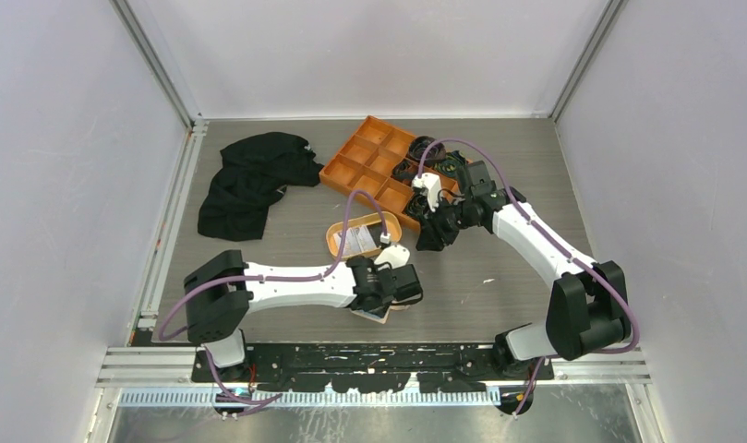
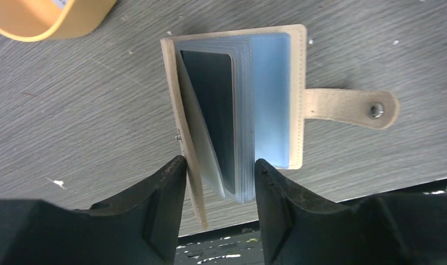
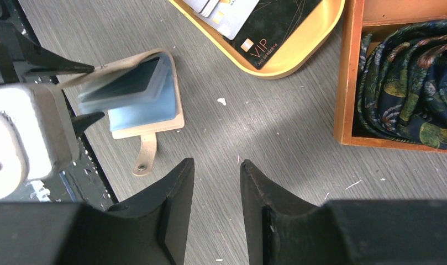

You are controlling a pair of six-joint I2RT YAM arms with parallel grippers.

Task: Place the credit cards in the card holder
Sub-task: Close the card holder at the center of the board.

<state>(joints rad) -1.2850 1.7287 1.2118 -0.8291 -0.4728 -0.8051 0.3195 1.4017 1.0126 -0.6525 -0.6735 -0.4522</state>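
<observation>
The beige card holder (image 2: 295, 99) lies open near the table's front edge, its snap tab (image 2: 348, 106) pointing right. It also shows under the left wrist (image 1: 374, 315) and in the right wrist view (image 3: 149, 118). A black card (image 2: 210, 105) sits in a clear sleeve and a light blue card (image 2: 272, 99) lies behind it. My left gripper (image 2: 220, 161) is open and straddles the raised cover and the sleeve stack. More credit cards, one black (image 3: 276, 22) and some white (image 3: 221, 11), lie in the oval orange dish (image 3: 315, 47). My right gripper (image 3: 216, 162) is open and empty above bare table.
A large orange divided tray (image 1: 374, 161) stands at the back, with dark patterned cloth (image 3: 409, 77) in one compartment. A black cloth (image 1: 254, 180) lies at the back left. The oval dish (image 1: 334, 242) sits just behind the left gripper (image 1: 392, 295). The black front rail (image 1: 369, 355) is close.
</observation>
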